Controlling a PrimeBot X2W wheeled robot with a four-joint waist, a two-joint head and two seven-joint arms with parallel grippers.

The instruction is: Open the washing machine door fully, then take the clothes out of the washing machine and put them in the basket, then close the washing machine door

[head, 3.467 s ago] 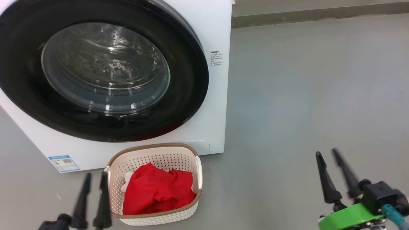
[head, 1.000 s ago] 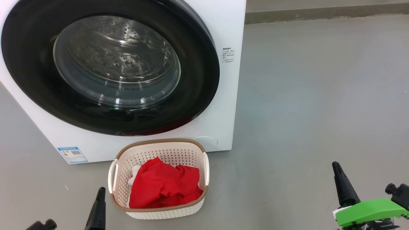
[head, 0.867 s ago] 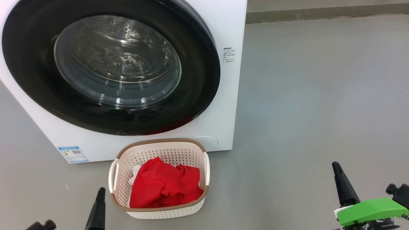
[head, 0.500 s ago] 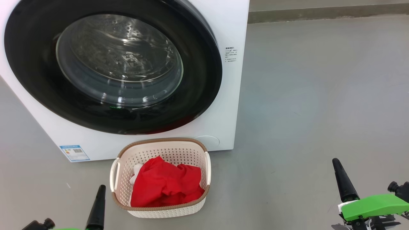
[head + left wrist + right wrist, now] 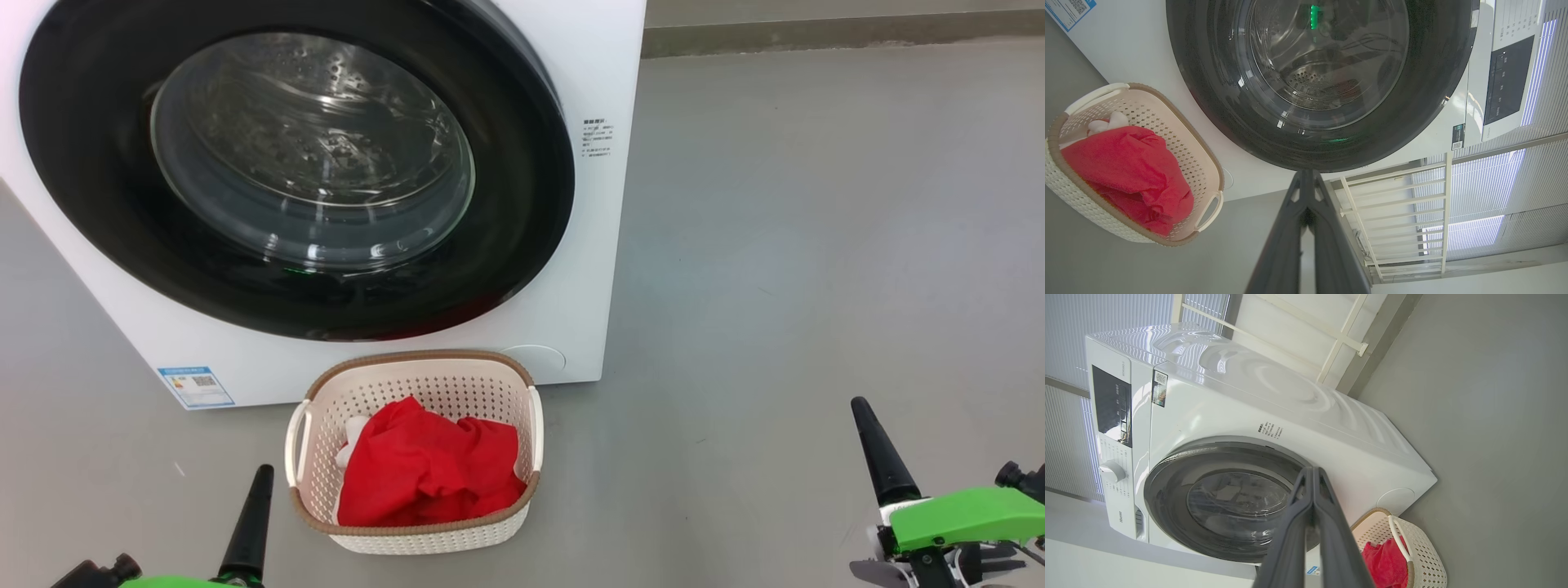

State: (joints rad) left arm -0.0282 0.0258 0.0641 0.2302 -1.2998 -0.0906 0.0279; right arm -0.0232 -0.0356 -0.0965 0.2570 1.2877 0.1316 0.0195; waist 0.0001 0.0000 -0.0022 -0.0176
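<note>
The washing machine [image 5: 608, 73] stands at the upper left with its glossy black door [image 5: 522, 204] closed flat against the front, drum dim behind the glass. On the floor before it sits the basket [image 5: 416, 360], holding the red clothes [image 5: 424, 474] and a white cloth piece [image 5: 353, 429]. My left gripper [image 5: 263, 474] is shut and empty, low beside the basket's left handle. Far to the right over bare floor, my right gripper [image 5: 857, 405] is also shut and empty. The left wrist view looks past the shut fingertips [image 5: 1306, 174] at the door [image 5: 1208, 102] and basket [image 5: 1209, 164].
Grey floor [image 5: 816, 245] stretches wide to the right of the machine, ending at a wall base [image 5: 816, 33]. A blue label [image 5: 196, 385] marks the machine's lower left corner. A white railing [image 5: 1396, 212] stands behind the machine; its control panel [image 5: 1110, 404] is at the top front.
Both grippers stood open 3.5 s ago and are shut now, lower in the picture. The camera has drifted, sliding machine and basket slightly rightward. Door and clothes are unchanged.
</note>
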